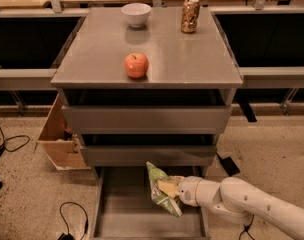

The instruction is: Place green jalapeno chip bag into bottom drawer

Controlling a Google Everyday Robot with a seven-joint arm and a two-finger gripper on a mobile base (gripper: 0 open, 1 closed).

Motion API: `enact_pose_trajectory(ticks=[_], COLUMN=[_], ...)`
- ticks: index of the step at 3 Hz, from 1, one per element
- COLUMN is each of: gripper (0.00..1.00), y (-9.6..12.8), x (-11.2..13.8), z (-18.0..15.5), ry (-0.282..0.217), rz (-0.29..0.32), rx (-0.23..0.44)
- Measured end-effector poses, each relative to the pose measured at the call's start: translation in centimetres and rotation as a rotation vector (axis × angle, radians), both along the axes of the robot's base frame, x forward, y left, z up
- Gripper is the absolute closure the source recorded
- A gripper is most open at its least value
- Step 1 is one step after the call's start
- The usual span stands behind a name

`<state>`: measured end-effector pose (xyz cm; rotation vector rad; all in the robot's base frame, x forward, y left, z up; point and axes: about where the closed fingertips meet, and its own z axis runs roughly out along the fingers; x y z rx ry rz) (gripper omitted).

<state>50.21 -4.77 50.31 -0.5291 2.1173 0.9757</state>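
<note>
The green jalapeno chip bag is a crinkled green foil bag, held upright over the open bottom drawer, right of its middle. My gripper reaches in from the lower right on a white arm and is shut on the bag's right side. The bag's lower tip hangs just above the drawer's flat grey floor. The two higher grey drawers above it are pushed in.
On the cabinet top sit a red apple, a white bowl and a drink can. A cardboard box stands left of the cabinet. Cables lie on the floor at the left.
</note>
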Motion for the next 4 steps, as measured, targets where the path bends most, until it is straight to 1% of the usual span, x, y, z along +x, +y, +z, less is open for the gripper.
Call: enact_pose_trajectory(ticks=[1,2,3,4], gripper=[1.00,1.00,1.00,1.00], y=[0.7,2.6,3.9,4.0], x=[1.2,3.7,6.2,7.2], z=[-2.8,-8.6,-14.7,-17.4], ry=[-0.019,-0.106,-0.163,-0.174], rz=[0.059,0.191,0.301,0.332], rx=[-0.009,-0.006,0.005,0.007])
